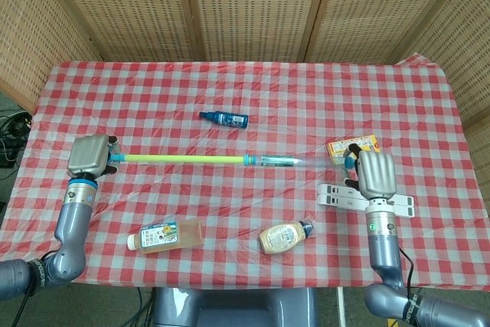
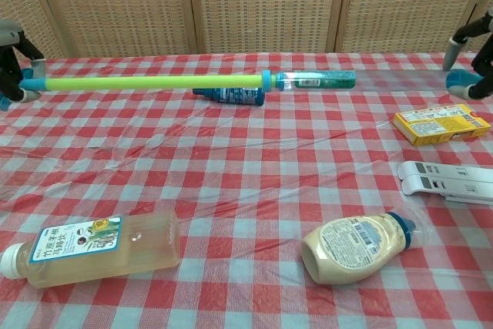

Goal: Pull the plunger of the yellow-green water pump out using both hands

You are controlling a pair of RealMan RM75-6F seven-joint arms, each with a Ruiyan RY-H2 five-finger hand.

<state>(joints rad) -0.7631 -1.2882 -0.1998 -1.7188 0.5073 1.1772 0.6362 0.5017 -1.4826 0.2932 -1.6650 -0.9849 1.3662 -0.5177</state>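
The water pump hangs level above the table between my two hands. Its yellow-green plunger rod point(image 1: 184, 158) point(image 2: 154, 82) runs from my left hand point(image 1: 90, 156) point(image 2: 11, 62), which grips the blue handle end, to a blue collar point(image 1: 249, 160) point(image 2: 266, 78). Beyond the collar lies the clear barrel with a teal label point(image 1: 277, 161) point(image 2: 320, 78). My right hand point(image 1: 374, 174) point(image 2: 476, 52) grips the barrel's blue far end. A long stretch of rod shows outside the barrel.
A small blue bottle point(image 1: 224, 119) point(image 2: 227, 95) lies behind the rod. A yellow box point(image 1: 354, 145) point(image 2: 440, 124) and a white folded item point(image 1: 367, 200) point(image 2: 447, 182) sit near my right hand. A sauce bottle point(image 1: 285, 236) and a tea bottle point(image 1: 164, 235) lie in front.
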